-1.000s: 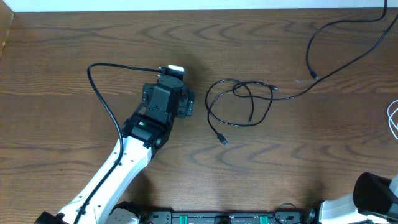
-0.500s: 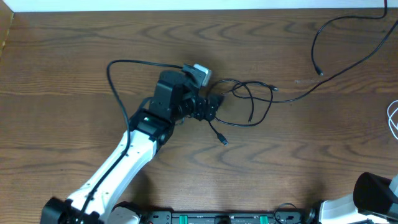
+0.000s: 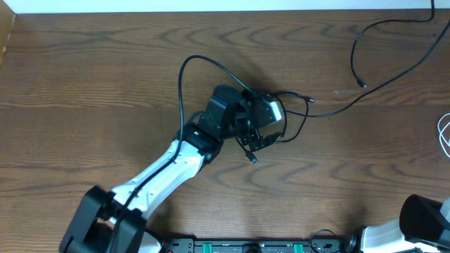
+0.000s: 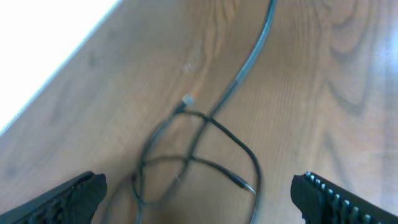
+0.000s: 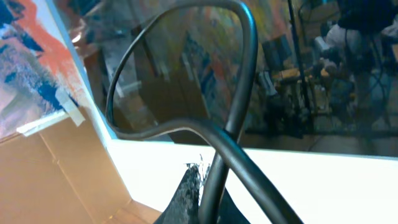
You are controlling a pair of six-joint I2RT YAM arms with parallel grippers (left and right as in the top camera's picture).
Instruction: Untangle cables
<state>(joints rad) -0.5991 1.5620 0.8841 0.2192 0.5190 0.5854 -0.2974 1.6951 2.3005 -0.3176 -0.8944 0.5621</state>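
Observation:
The black cable (image 3: 299,125) lies in loose overlapping loops at the table's middle. One plug end (image 3: 252,159) points toward the front, and a long run trails off to the upper right. My left gripper (image 3: 266,130) is open and hovers over the left part of the loops. In the left wrist view the crossing loops (image 4: 205,121) and a plug tip (image 4: 245,183) lie between and just ahead of the spread fingers (image 4: 199,190), which hold nothing. The white cable (image 3: 444,133) shows only as a loop at the right edge. My right gripper (image 5: 208,193) points up off the table, fingers together.
A second black cable end (image 3: 361,84) lies at the upper right, curving back to the far corner. The left arm's own thick black cable (image 3: 186,77) arcs above the table. The right arm's base (image 3: 422,221) sits at the front right corner.
My left arm has swung to the right, from the left of the black loops to right over them. The black cable end at the upper right has moved slightly to the right.

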